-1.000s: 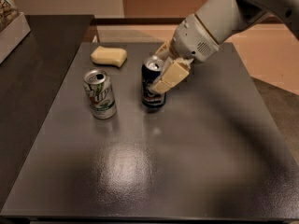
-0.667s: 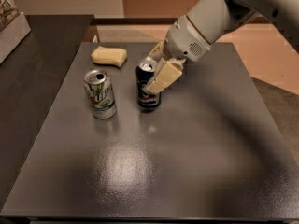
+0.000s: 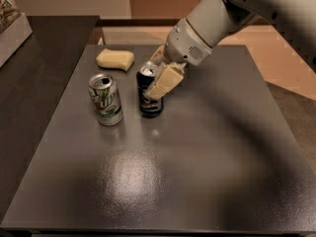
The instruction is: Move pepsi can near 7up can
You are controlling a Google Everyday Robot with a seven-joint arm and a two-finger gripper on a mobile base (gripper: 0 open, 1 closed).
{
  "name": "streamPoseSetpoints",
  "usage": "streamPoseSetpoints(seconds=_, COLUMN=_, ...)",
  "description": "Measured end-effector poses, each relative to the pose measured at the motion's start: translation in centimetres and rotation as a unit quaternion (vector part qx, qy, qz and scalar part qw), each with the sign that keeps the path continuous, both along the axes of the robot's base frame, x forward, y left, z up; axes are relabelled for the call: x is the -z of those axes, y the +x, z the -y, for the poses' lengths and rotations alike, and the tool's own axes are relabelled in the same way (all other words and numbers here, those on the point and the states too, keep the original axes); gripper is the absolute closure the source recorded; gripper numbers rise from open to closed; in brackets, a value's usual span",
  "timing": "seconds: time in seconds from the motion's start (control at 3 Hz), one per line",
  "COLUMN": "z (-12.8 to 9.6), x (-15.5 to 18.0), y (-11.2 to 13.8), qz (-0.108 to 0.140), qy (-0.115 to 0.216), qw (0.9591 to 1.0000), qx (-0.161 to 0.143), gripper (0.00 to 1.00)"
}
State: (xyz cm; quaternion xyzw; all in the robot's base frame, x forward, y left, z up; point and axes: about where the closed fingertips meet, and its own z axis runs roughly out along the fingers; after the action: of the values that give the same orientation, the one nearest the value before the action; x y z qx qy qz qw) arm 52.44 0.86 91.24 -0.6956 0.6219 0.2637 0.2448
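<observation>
The pepsi can (image 3: 148,98), dark navy with a silver top, stands upright on the dark table (image 3: 197,157). My gripper (image 3: 159,73) is opening around the pepsi can, its cream fingers on either side of the can's upper part. The 7up can (image 3: 105,99), white and silver with green lettering, stands upright a short gap to the left of the pepsi can. The two cans do not touch. My arm reaches in from the upper right.
A yellow sponge (image 3: 115,59) lies behind the cans near the table's far edge. A box (image 3: 9,19) sits on a counter at the far left. Tan floor lies to the right of the table.
My gripper has carried the pepsi can to the left, toward the 7up can. The gap between the two cans has shrunk. The 7up can and sponge have not moved.
</observation>
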Motion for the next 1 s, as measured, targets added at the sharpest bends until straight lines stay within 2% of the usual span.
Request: streamPoseSetpoints(seconds=1.0, z=-2.0, x=1.1, y=0.8, qz=0.001, qy=0.01, qw=0.9999, qx=0.005, gripper=0.13)
